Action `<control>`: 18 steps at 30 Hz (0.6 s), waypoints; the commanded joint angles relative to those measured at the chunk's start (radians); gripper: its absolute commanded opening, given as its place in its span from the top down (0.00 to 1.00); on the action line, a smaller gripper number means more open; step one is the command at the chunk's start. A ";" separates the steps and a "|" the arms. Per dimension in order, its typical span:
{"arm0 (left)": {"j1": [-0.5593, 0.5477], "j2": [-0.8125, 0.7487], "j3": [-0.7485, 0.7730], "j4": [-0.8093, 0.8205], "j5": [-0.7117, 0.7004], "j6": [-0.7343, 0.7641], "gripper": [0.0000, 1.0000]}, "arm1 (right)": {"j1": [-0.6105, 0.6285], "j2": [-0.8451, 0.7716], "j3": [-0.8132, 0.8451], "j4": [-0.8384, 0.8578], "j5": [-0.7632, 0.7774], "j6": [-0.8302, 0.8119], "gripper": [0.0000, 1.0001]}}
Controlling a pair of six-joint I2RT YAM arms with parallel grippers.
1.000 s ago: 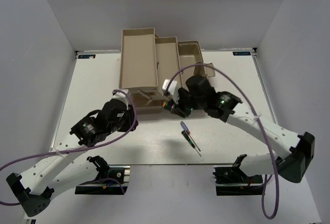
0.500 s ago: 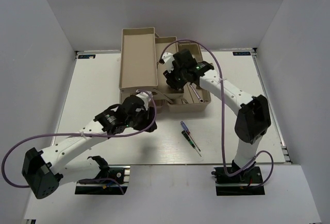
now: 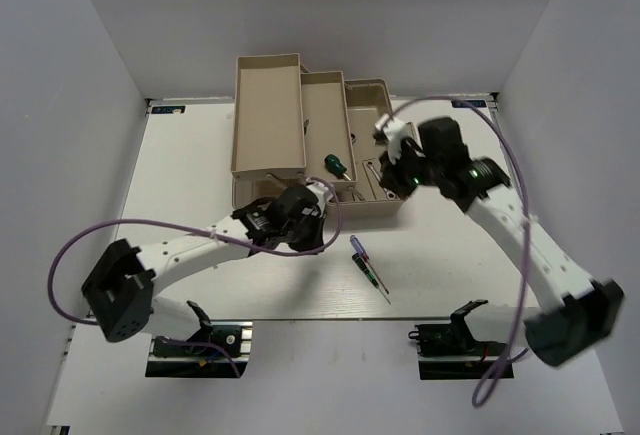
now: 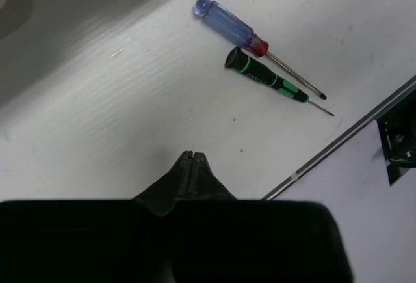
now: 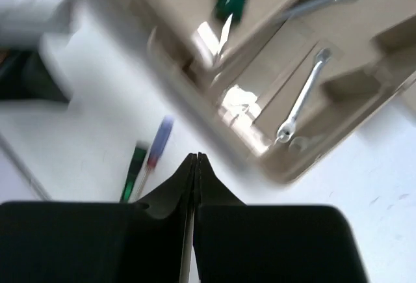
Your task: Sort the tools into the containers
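Two screwdrivers sit on the desk [image 4: 130, 114] just ahead of the left jaws, purple one [image 4: 231, 26] and thin dark one [image 4: 266, 78] nearly touching. Left jaws and right jaws are both clenched, empty. Grabbing one could easily knock or drag the other.

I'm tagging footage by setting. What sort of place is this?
Probably a lab robot test cell, not a workshop: plain white walls box in a white table, two arms are mounted at its near edge, and a toolbox and two screwdrivers are laid out.
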State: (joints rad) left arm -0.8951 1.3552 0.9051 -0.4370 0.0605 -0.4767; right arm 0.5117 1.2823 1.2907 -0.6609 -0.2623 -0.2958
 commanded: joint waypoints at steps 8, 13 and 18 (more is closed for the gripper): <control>-0.031 0.120 0.103 0.032 0.016 0.026 0.39 | 0.053 -0.183 -0.541 0.058 -0.040 -0.105 0.67; -0.031 0.070 0.103 -0.003 -0.021 0.026 0.33 | 0.105 -0.072 -0.562 0.221 -0.015 -0.008 0.56; -0.031 -0.019 0.032 -0.034 -0.066 -0.039 0.33 | 0.140 0.011 -0.568 0.364 0.038 0.145 0.57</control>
State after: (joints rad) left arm -0.9215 1.4296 0.9665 -0.4427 0.0349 -0.4778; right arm 0.6331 1.2758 0.7200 -0.4561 -0.2623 -0.2600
